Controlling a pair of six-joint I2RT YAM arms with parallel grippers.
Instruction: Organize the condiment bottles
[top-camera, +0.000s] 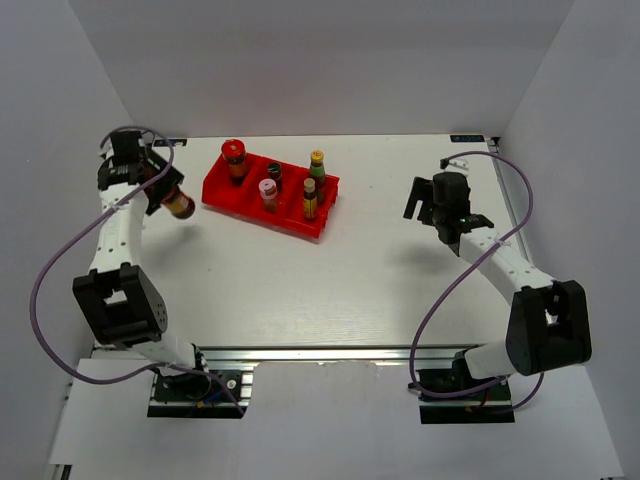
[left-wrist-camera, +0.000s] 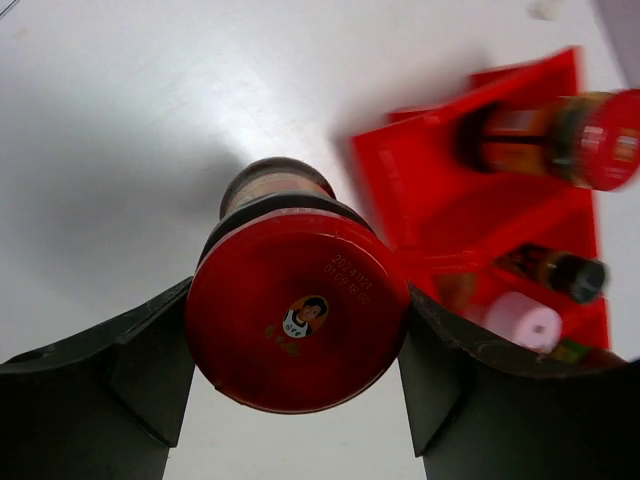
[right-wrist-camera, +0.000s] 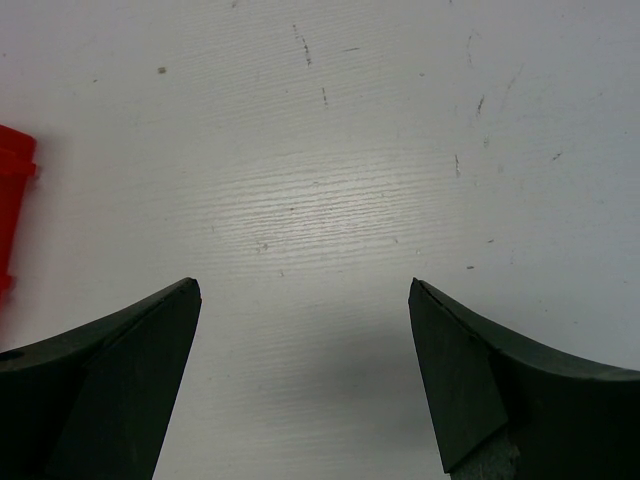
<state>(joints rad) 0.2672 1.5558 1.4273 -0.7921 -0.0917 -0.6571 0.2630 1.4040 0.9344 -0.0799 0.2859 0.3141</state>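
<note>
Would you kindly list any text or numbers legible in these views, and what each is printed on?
"2024", apparently: start of a stamped code on the red-lidded jar held in the left gripper; the rest is too small.
Logo lettering on that lid: unreadable.
Labels on the bottles in the red tray: blurred.
</note>
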